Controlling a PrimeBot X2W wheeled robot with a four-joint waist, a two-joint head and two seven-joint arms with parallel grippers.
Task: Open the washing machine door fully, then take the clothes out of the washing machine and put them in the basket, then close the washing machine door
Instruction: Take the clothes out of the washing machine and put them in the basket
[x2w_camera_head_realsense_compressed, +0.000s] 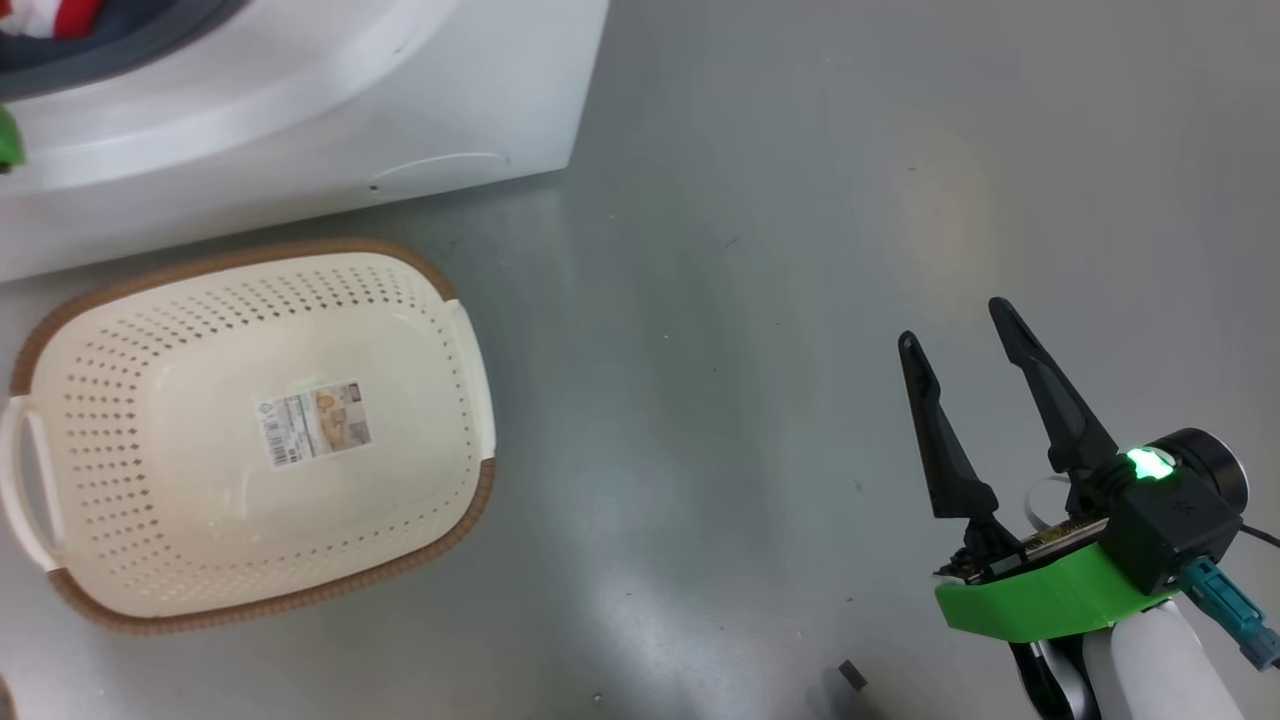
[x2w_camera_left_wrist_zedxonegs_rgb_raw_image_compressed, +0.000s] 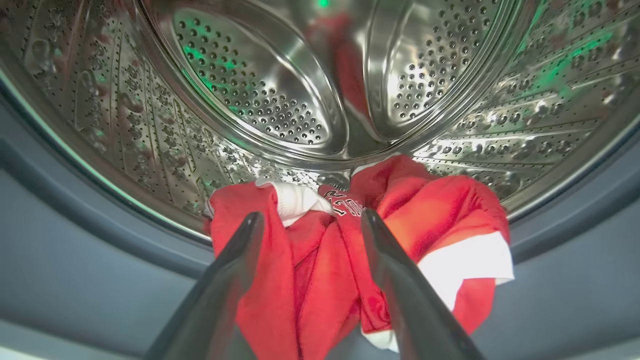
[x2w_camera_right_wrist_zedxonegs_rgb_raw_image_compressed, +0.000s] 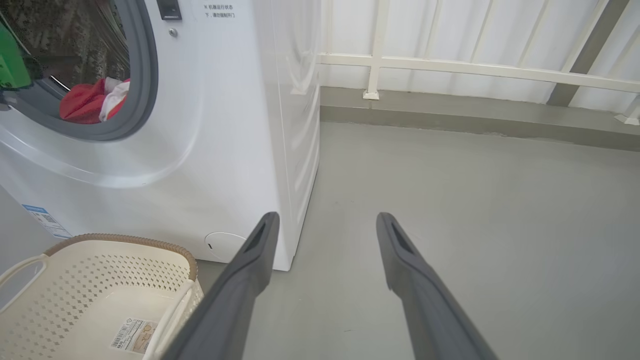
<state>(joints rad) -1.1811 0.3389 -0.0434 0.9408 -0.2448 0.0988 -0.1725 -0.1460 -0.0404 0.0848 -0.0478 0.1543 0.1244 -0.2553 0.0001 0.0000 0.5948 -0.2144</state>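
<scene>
Where the clothes (x2w_camera_left_wrist_zedxonegs_rgb_raw_image_compressed: 430, 210) bunch up, folds hide most white lettering (x2w_camera_left_wrist_zedxonegs_rgb_raw_image_compressed: 346, 204).

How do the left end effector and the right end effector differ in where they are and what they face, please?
The left end effector points into the drum of the washing machine; the right end effector hangs over bare floor, right of the basket. The left end effector has the red clothes showing between its fingers; the right end effector has nothing between its own. Both stand open, holding nothing.
</scene>
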